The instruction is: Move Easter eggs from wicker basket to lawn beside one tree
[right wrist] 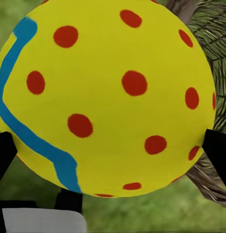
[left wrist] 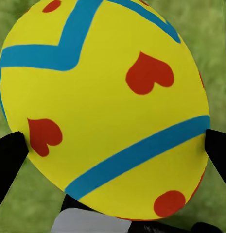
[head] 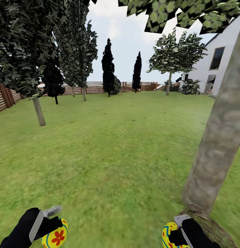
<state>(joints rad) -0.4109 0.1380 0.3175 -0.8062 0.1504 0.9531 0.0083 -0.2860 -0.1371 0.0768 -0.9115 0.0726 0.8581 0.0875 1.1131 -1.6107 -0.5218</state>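
Observation:
My left gripper (head: 52, 229) is shut on a yellow Easter egg (head: 56, 236) with blue stripes and red flower marks, low at the left over the lawn (head: 113, 155). Close up, that egg (left wrist: 105, 104) sits between the black fingers (left wrist: 9, 160). My right gripper (head: 175, 234) is shut on a second egg (head: 168, 234), yellow with a blue line and red dots (right wrist: 108, 97). The wicker basket (head: 211, 229) lies just right of it, at the foot of a thick mottled tree (head: 219, 137). Its twigs (right wrist: 210, 43) show behind the dotted egg.
A thinner grey-trunked tree (head: 39, 110) stands at the left, with dark trees and cypresses (head: 107, 67) further back. A slatted fence (head: 95, 89) runs along the far edge. A white house (head: 219, 62) stands at the right. Open grass lies ahead.

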